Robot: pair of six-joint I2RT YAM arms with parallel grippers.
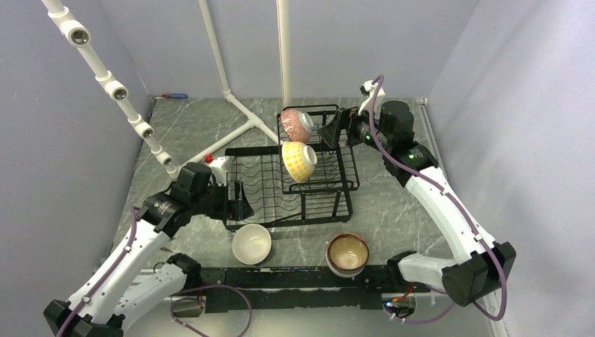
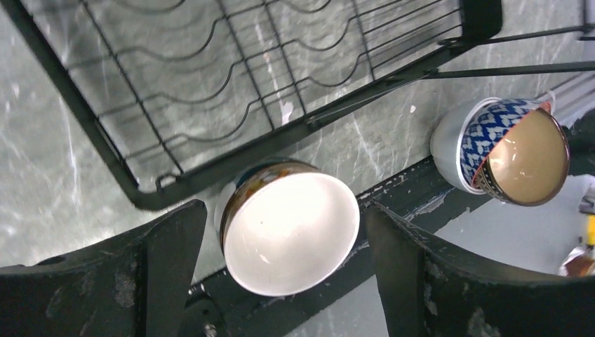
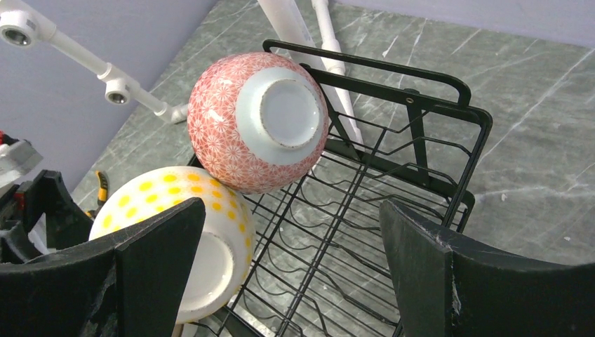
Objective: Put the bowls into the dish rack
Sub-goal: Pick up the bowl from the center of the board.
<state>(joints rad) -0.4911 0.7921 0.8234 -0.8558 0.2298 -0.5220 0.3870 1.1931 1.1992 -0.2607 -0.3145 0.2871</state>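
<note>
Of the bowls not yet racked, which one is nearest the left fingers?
The single white bowl, just in front of the rack, framed between the left fingers. The others form a stack farther right.

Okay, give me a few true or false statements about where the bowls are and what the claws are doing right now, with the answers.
1. The pink bowl and the yellow-dotted bowl both lie on their sides in the rack's raised basket. True.
2. The white bowl sits in the rack's lower tray. False: it stands on the table in front of the rack.
3. The right claw is gripping the pink bowl. False: it is open beside the raised basket and holds nothing.
4. A brown-rimmed bowl tops a stack of bowls on the table near the front edge. True.
</note>
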